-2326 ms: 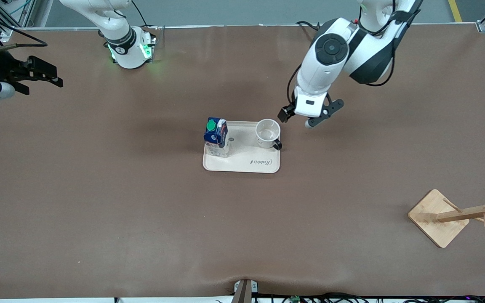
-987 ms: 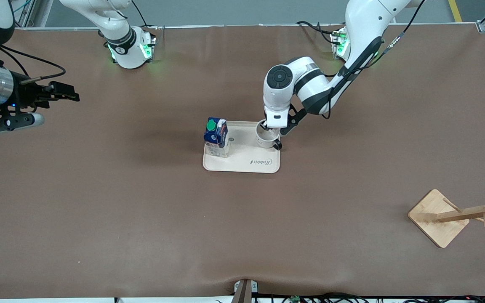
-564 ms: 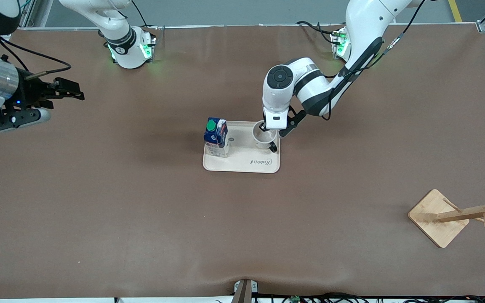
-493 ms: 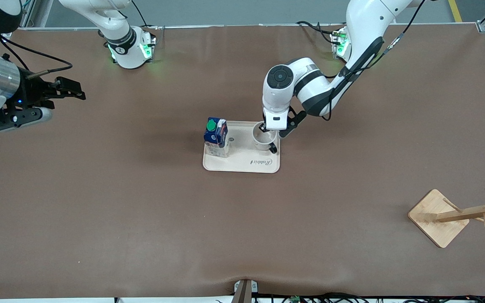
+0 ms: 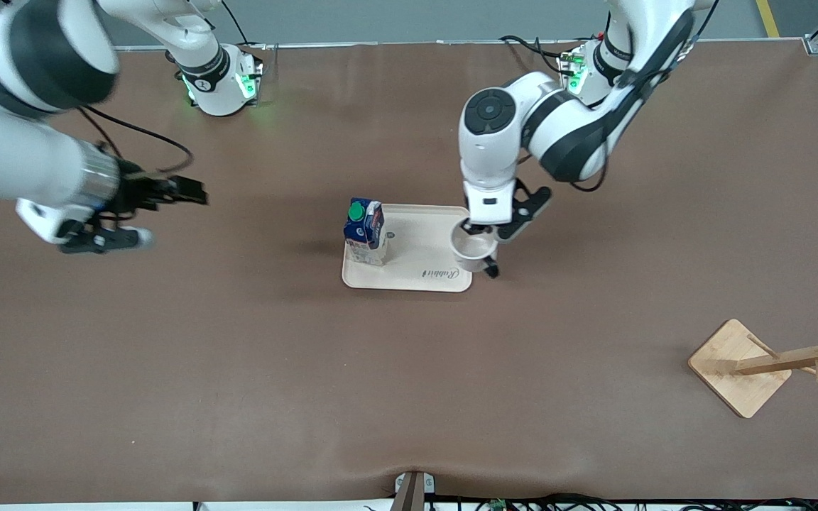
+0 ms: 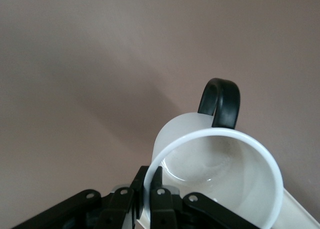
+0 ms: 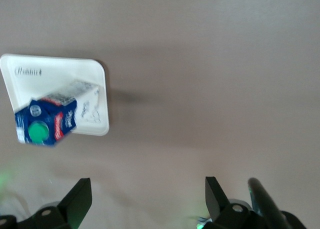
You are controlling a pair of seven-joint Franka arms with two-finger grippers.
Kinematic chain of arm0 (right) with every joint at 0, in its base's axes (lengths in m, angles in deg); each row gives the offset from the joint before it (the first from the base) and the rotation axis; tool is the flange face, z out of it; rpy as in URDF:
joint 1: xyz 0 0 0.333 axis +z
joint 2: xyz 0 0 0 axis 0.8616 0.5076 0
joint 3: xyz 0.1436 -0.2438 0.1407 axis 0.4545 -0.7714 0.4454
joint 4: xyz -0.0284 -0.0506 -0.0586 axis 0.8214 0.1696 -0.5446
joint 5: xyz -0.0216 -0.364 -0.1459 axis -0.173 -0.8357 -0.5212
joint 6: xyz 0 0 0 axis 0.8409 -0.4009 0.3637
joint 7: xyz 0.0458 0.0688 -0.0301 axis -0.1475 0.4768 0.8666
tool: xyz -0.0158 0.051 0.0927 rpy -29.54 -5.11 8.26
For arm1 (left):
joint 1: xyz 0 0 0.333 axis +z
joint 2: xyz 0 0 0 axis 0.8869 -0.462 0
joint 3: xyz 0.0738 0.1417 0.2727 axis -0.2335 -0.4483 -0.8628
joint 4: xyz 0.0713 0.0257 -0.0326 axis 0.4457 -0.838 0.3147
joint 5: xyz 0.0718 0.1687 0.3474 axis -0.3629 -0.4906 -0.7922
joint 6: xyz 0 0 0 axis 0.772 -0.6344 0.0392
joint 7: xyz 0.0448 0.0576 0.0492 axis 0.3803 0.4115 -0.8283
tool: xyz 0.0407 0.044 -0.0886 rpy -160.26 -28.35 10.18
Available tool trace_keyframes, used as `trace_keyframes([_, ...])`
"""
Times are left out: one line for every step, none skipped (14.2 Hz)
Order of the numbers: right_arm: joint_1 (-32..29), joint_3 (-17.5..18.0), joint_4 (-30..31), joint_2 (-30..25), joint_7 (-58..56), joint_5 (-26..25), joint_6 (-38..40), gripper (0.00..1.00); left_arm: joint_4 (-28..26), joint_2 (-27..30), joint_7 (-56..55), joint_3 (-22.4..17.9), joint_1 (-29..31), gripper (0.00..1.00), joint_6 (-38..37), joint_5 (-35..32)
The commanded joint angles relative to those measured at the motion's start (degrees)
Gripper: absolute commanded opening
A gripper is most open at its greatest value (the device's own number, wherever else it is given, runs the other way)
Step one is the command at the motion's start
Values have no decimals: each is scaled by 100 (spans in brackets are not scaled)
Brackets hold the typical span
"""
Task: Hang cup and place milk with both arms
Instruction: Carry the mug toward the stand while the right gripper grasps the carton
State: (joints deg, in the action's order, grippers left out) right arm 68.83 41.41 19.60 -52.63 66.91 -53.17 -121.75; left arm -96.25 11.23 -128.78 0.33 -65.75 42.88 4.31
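Left hand (image 5: 478, 228) pinches cup (image 5: 473, 250) rim, over tray (image 5: 409, 278) edge; right hand (image 5: 167, 193) open.

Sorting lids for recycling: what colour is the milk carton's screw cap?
Green round screw cap on the blue-and-white carton; front view shows it best.

The milk (image 5: 365, 231) stands on the tray (image 5: 409, 277); the cup (image 5: 472, 248) hangs over the tray's edge.
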Motion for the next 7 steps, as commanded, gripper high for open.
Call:
trace_keyframes([453,-26,-27,479,862,113,-401,100,220,295,884,45,404,0,-526,12])
trace_keyframes([716,-35,26,603,987,104,-673,100,334,374,1244,45,501,0,-728,21])
trace_keyframes([962,-43,157,630,1162,104,-919,100,465,410,1656,45,676,0,-956,21])
trace_keyframes([1121,-35,262,631,1555,104,-1165,100,641,410,2052,53,800,0,-1185,29])
trace_keyframes([1270,-26,281,657,1951,104,-1324,100,842,410,2465,53,905,0,-1457,29])
trace_keyframes([1472,-35,272,700,2172,104,-1413,100,1001,410,2922,53,1046,0,-1729,38])
trace_keyframes([1709,-43,281,718,2314,104,-1605,100,1159,410,3457,53,1238,0,-1923,134])
